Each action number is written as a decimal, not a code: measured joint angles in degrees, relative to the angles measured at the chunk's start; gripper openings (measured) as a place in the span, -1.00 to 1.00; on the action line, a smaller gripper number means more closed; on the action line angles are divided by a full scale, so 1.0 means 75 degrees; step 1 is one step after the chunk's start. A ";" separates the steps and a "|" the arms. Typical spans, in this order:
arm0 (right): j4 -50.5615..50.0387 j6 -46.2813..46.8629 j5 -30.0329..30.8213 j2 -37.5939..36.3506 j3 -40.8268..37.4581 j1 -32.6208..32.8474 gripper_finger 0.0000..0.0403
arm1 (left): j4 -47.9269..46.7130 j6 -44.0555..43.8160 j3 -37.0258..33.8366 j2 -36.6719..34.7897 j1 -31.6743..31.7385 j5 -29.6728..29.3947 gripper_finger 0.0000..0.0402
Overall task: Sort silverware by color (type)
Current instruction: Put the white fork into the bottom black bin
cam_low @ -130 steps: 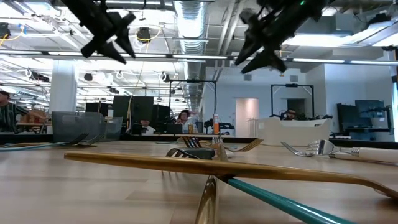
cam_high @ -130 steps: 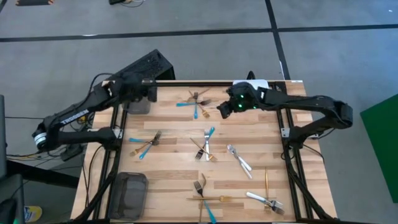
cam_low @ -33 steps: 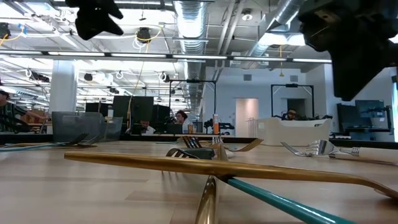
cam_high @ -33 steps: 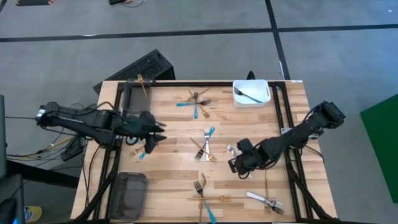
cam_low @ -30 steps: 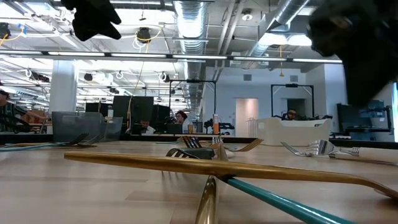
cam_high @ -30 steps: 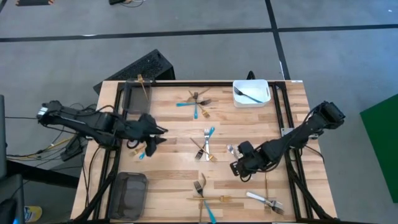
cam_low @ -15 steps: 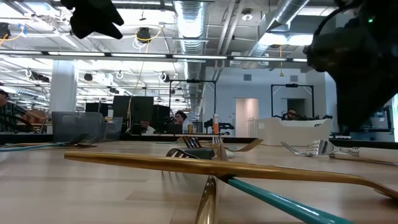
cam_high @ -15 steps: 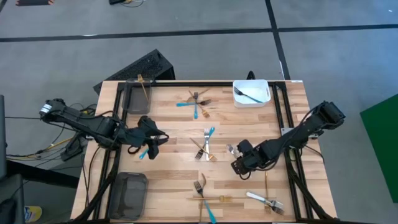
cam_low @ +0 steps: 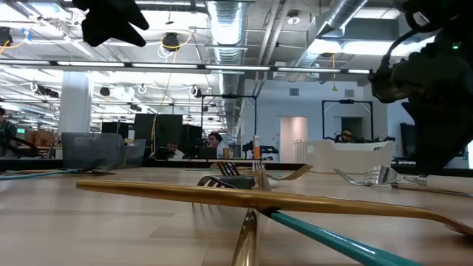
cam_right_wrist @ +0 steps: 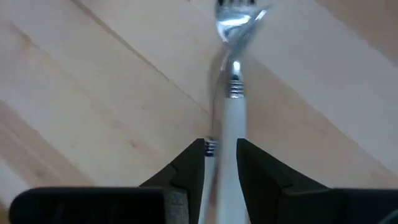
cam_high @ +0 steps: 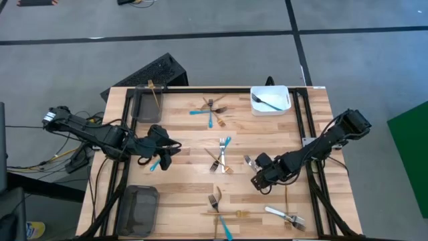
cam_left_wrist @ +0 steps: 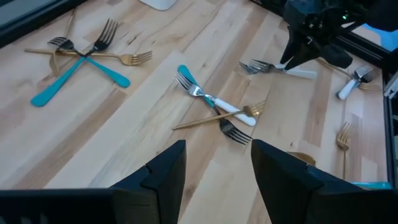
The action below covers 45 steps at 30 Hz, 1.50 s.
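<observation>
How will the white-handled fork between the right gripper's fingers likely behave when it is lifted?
The white-handled fork looks rigid, with a metal head and a straight handle, so it probably won't flex. Its handle is smooth and narrow between the right gripper fingers, so it may slip or pivot. Being flat, it is unlikely to roll.

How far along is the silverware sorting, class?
Done: one blue-handled fork lies in the white rectangular bin, one gold fork in the far dark tray. In hand: the right gripper is down at a white-handled fork; the left gripper hovers open. Left: other pieces scattered on the wooden table.
</observation>
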 joint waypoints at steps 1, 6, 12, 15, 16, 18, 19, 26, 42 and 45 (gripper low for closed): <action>0.0034 -0.0103 0.0000 0.0000 -0.0005 -0.0010 -0.42 | 0.0000 -0.0018 0.0000 0.0000 0.0002 -0.0011 -0.16; 0.0117 -0.0504 0.0004 0.0001 -0.0005 -0.0022 -0.42 | 0.0000 -0.0096 0.0000 0.0000 0.0001 -0.0082 -0.16; 0.0036 -0.0855 0.0009 0.0003 -0.0004 -0.0274 -0.42 | 0.0000 -0.0347 0.0000 0.0000 0.0004 -0.0459 -0.16; 0.0014 -0.0947 -0.0014 0.0230 -0.0003 -0.0449 -0.44 | 0.0000 -0.0413 0.0000 0.0000 0.0004 -0.0484 -0.16; 0.0001 -0.0958 -0.0081 0.0271 -0.0006 -0.0486 -0.47 | 0.0000 -0.0473 0.0000 0.0000 0.0004 -0.0483 -0.16; 0.0143 -0.1091 -0.0238 0.0393 0.0002 -0.0547 -0.55 | 0.0000 -0.0632 0.0000 0.0000 0.0003 -0.0483 -0.16; 0.0293 -0.1137 -0.0261 0.0478 0.0020 -0.0580 -0.61 | 0.0000 -0.0693 0.0000 0.0000 0.0003 -0.0481 -0.16; 0.0811 -0.0860 -0.0395 0.0580 0.0121 -0.0598 -0.92 | 0.0000 -0.0868 0.0000 0.0000 0.0004 -0.0360 -0.16; 0.3568 -0.2220 0.2045 -0.1132 0.0704 -0.0969 -0.94 | 0.1919 0.0574 0.0003 0.0457 0.0030 -0.0295 -0.16; 0.6320 -0.3849 0.1966 -0.1143 0.0704 -0.1222 -0.94 | 0.3526 0.1698 0.0006 0.0831 0.0047 0.0620 -0.16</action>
